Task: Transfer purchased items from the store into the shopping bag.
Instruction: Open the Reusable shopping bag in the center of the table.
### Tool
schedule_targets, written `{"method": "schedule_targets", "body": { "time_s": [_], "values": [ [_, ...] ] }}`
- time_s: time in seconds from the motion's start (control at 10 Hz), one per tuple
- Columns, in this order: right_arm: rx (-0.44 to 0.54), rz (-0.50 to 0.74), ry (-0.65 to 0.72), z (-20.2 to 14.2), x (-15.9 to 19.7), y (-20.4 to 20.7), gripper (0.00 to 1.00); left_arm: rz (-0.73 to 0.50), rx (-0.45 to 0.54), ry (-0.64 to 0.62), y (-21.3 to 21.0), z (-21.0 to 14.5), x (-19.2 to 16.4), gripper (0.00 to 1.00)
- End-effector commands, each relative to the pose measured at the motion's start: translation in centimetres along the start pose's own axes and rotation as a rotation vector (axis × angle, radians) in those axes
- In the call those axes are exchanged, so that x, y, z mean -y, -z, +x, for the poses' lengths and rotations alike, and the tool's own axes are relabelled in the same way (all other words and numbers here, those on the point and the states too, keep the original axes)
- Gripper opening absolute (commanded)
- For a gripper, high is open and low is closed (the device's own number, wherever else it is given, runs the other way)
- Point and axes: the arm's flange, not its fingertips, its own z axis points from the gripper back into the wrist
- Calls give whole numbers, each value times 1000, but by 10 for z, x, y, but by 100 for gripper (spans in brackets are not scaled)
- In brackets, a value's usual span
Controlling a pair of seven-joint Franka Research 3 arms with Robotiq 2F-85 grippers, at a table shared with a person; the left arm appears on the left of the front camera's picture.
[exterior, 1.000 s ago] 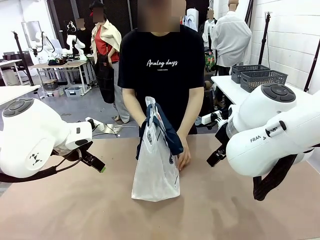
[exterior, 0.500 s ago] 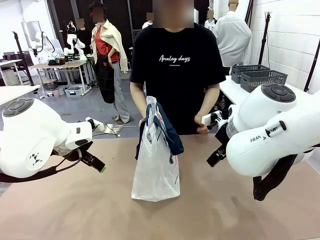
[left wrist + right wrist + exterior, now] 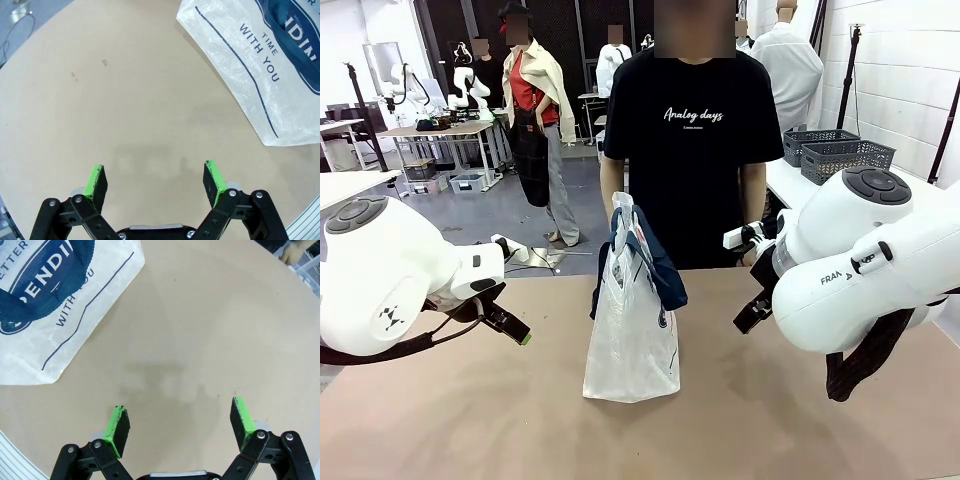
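Note:
The shopping bag (image 3: 632,335) stands upright at the middle of the table, white and translucent, with navy handles drooping over its top. My left gripper (image 3: 520,333) hangs low over the table to the bag's left. In the left wrist view it (image 3: 154,184) stands open above bare tabletop, with the bag (image 3: 260,65) at upper right. My right gripper (image 3: 746,318) hovers to the bag's right. In the right wrist view it (image 3: 181,426) is open and empty, the bag (image 3: 55,305) at upper left. The purchased items are out of view.
A person in a black T-shirt (image 3: 692,150) stands at the far edge, behind and a little right of the bag, arms down. Dark lattice baskets (image 3: 845,155) sit on a white side table at the back right. Bare brown tabletop (image 3: 470,420) lies around the bag.
The person has lifted a hand away from beside the bag, straightened up and stepped to the right. The bag and both arms have stayed put.

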Motion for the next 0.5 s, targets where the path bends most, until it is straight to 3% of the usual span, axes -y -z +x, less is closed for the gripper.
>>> {"method": "schedule_targets", "body": {
  "time_s": [0.0,0.4],
  "values": [
    [0,0,0,0,0,0,100,1,0,-2,0,0,-1,100],
    [0,0,0,0,0,0,100,1,0,-2,0,0,-1,100]
  ]
}}
